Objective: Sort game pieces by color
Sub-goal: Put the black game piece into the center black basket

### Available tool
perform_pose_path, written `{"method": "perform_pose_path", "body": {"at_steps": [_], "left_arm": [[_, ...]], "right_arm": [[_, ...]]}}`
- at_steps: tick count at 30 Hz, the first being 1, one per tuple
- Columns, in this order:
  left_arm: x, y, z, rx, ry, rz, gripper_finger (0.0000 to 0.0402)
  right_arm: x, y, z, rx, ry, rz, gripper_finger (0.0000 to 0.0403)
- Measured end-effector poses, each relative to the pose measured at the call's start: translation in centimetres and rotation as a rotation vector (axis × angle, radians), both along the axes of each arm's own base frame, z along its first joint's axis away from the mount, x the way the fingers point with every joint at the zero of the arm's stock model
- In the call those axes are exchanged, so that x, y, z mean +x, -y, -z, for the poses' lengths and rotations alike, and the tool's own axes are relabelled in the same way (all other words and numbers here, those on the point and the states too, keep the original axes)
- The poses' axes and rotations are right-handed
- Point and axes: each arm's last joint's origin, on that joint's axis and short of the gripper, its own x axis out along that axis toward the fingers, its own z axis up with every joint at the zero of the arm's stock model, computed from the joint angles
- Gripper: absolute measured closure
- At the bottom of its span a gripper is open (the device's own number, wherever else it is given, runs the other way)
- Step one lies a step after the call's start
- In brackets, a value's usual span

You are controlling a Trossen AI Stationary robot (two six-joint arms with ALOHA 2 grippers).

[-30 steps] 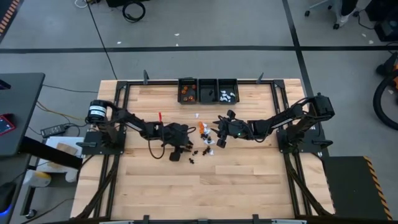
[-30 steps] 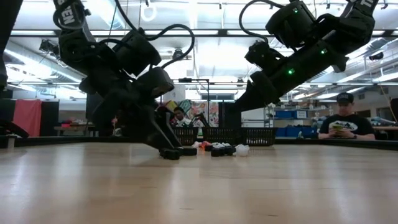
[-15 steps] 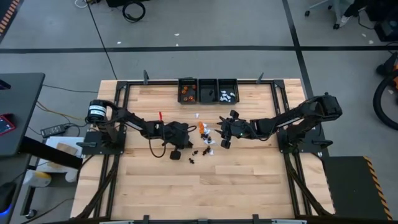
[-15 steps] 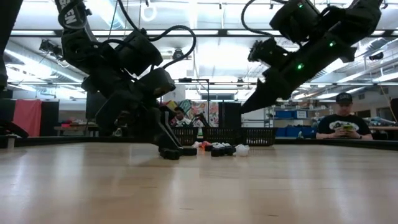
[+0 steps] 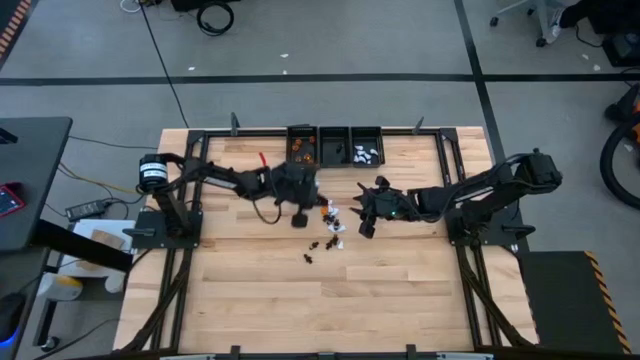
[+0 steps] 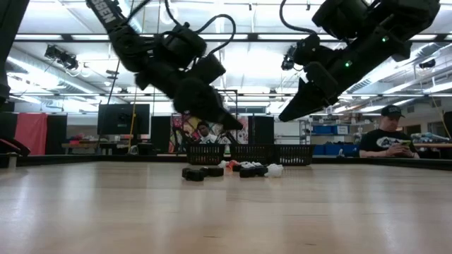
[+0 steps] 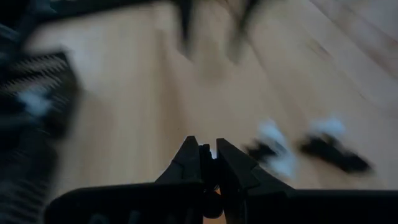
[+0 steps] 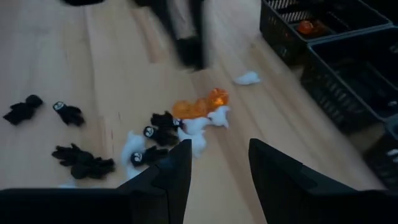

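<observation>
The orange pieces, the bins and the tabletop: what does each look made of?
Orange pieces: likely translucent plastic; they look glossy and glow amber where light passes through. Bins: probably moulded black plastic, matte, with ribbed, slotted walls. Tabletop: pale wood, butcher-block style; parallel strips and grain show, with a smooth finish and a soft sheen in the low view.

Tiny orange, black and white game pieces [image 8: 186,121] lie scattered on the desk [image 5: 400,290], near three black bins [image 5: 334,146].

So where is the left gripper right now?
In the high view the left gripper hangs above the table, left of the game pieces and just in front of the orange bin, fingers shut.
</observation>
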Motion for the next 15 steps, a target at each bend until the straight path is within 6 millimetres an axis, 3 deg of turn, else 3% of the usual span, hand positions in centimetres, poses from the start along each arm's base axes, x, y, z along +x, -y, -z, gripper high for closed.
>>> {"method": "perform_pose_path", "body": {"at_steps": [7, 15], "left_arm": [[3.2, -4.4, -3.0, 0.022, 0.104, -0.09, 0.0386], [6.8, -10.5, -3.0, -0.008, 0.027, -0.198, 0.0385]], "right_arm": [[0.7, -0.1, 0.3, 0.022, 0.035, -0.045, 0.0238], [0.6, -0.1, 0.1, 0.013, 0.036, -0.051, 0.0238]]}}
